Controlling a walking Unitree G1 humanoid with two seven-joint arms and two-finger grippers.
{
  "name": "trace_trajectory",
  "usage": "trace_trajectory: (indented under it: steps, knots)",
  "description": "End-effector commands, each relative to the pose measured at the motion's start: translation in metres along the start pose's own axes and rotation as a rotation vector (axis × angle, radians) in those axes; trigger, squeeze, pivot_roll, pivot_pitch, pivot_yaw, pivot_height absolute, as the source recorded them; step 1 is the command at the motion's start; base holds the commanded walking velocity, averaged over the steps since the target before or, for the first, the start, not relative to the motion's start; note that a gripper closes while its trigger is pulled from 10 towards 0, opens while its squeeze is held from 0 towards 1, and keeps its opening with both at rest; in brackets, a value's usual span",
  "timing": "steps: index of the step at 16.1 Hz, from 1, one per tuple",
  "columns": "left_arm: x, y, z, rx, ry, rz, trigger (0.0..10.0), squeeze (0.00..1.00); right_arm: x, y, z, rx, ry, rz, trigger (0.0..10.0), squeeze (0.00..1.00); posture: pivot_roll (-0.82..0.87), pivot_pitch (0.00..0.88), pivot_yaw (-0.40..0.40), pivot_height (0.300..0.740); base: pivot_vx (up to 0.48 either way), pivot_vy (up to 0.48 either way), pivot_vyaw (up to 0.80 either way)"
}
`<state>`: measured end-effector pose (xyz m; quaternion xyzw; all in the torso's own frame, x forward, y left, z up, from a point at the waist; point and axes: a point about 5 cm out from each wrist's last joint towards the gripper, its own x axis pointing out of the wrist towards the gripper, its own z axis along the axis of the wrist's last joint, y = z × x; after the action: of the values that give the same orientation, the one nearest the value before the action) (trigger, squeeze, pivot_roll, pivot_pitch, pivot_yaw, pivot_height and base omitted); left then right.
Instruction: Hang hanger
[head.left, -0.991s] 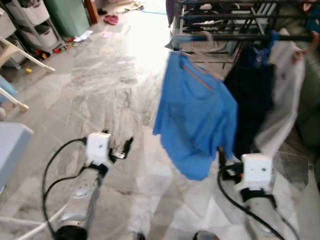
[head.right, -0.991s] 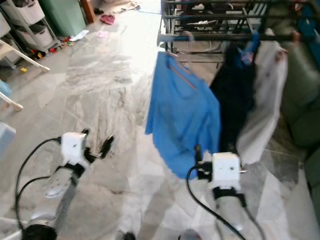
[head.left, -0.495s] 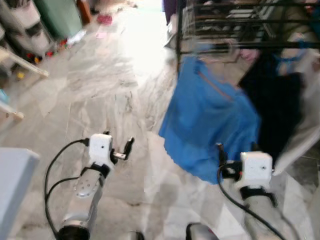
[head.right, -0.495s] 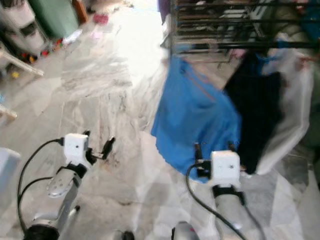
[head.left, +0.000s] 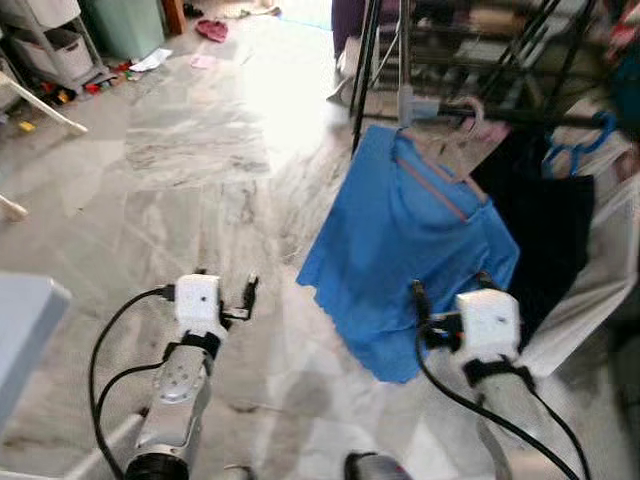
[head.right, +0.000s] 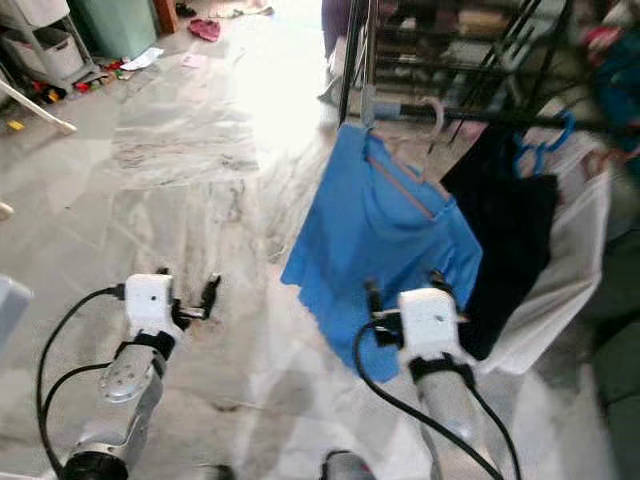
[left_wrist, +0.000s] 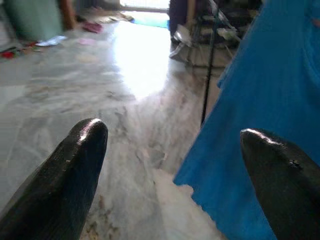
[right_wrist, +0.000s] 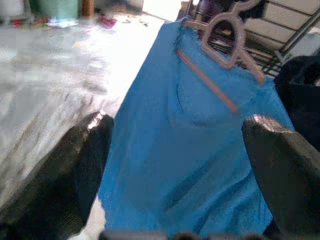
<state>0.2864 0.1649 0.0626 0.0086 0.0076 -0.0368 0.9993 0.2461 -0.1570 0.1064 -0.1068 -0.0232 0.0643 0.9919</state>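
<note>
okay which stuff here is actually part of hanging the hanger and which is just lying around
Part of the job:
pink plastic hanger carrying the blue shirt
black metal drying rack
open right hand

Just lying about:
red item on the floor
white storage drawers
dark garment
white garment

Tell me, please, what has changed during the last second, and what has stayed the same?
Mostly the camera moved: the whole view shifted, so the drying rack now shows more of its legs. The blue shirt stays on its pink hanger on the rack, beside the dark garment. The left gripper and right gripper remain open and empty, held low before the robot. Nothing was taken hold of or let go.
</note>
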Motion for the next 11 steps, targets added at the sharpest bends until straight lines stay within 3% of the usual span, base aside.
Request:
trace_trajectory:
  steps: [1, 5, 10, 11]
  knots:
    - [-0.005, 0.001, -0.007, 0.005, 0.019, 0.024, 10.0, 0.00, 0.001, 0.002, -0.003, 0.003, 0.019, 0.024, 10.0, 0.00, -0.16, 0.133, -0.114, 0.740, 0.000, 0.000, 0.00]
    - [-0.012, 0.007, -0.011, 0.005, 0.026, 0.030, 10.0, 0.00, 0.008, 0.009, -0.007, 0.011, 0.015, 0.044, 10.0, 0.00, -0.13, 0.137, -0.060, 0.740, 0.000, 0.000, 0.00]
    - [-0.004, 0.008, -0.010, 0.023, 0.045, -0.021, 10.0, 0.00, 0.006, 0.000, -0.007, 0.004, 0.005, -0.071, 10.0, 0.00, -0.19, 0.155, -0.002, 0.740, 0.000, 0.000, 0.00]
    - [-0.001, 0.009, -0.009, 0.010, 0.044, -0.024, 10.0, 0.00, 0.006, -0.004, -0.007, 0.007, 0.005, -0.092, 10.0, 0.00, -0.17, 0.134, -0.022, 0.740, 0.000, 0.000, 0.00]
